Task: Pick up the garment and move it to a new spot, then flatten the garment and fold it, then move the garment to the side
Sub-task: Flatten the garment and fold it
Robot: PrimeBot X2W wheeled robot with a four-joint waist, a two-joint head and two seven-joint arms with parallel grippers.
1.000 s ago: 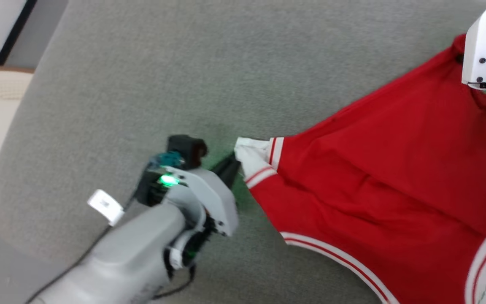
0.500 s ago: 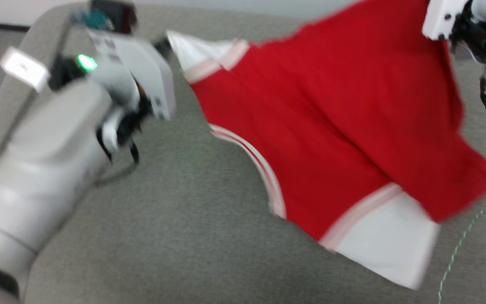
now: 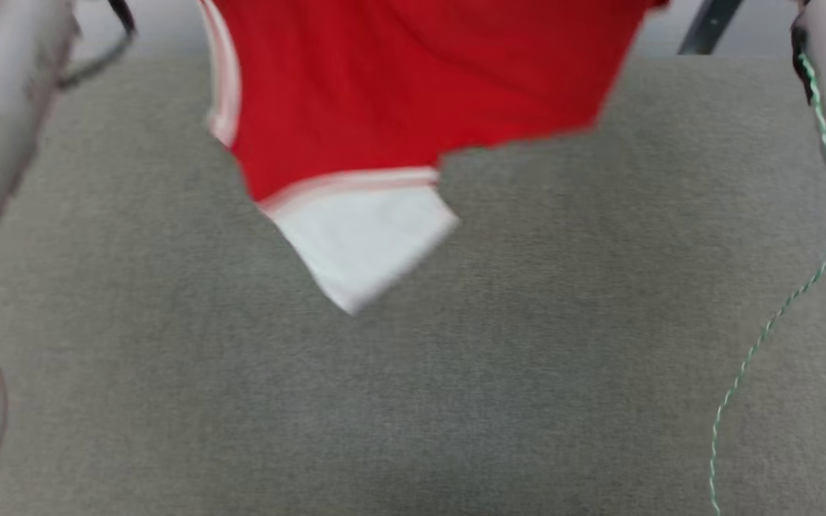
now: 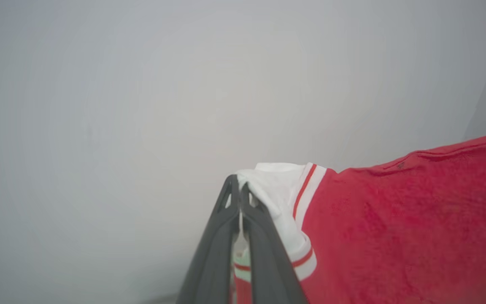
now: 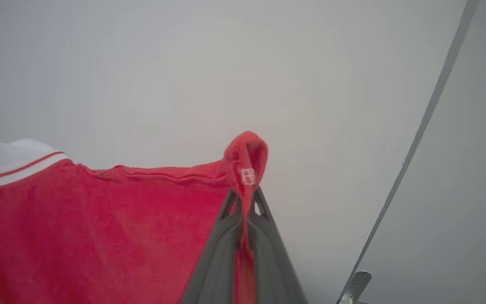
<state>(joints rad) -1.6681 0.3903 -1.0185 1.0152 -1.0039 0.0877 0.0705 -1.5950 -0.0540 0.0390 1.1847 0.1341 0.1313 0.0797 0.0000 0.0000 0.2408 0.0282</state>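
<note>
In your head view, the garment (image 3: 413, 93) hangs at the top, over the grey surface (image 3: 456, 394), with one white sleeve (image 3: 363, 244) dangling. Your left wrist view shows the left gripper (image 4: 239, 198) clamped on a white sleeve edge. Your right wrist view shows the right gripper (image 5: 245, 202) pinching a red fold.
</note>
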